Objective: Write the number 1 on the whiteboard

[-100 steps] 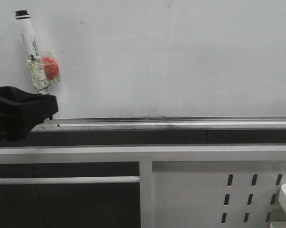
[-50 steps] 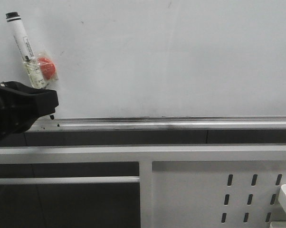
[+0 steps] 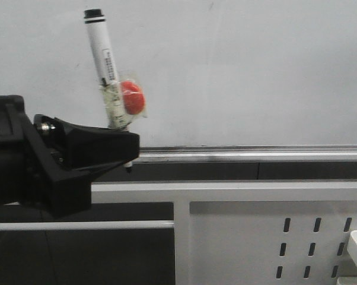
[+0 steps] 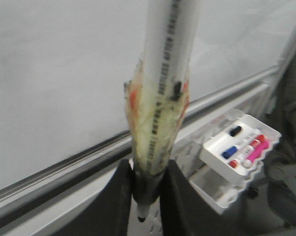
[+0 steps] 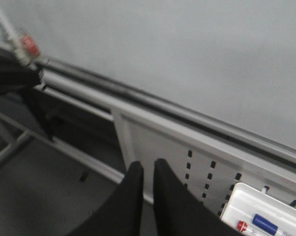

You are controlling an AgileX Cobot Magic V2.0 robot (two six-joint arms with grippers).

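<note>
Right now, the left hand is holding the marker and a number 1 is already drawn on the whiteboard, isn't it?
Not quite. The left hand does hold the marker, but the front view shows no stroke on the whiteboard yet; the number 1 is still unwritten.

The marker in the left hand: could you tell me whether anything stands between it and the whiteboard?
Nothing visible does. The left hand grips the marker near its tip, tip pointing down, in front of the whiteboard; the board face around it is bare.
</note>
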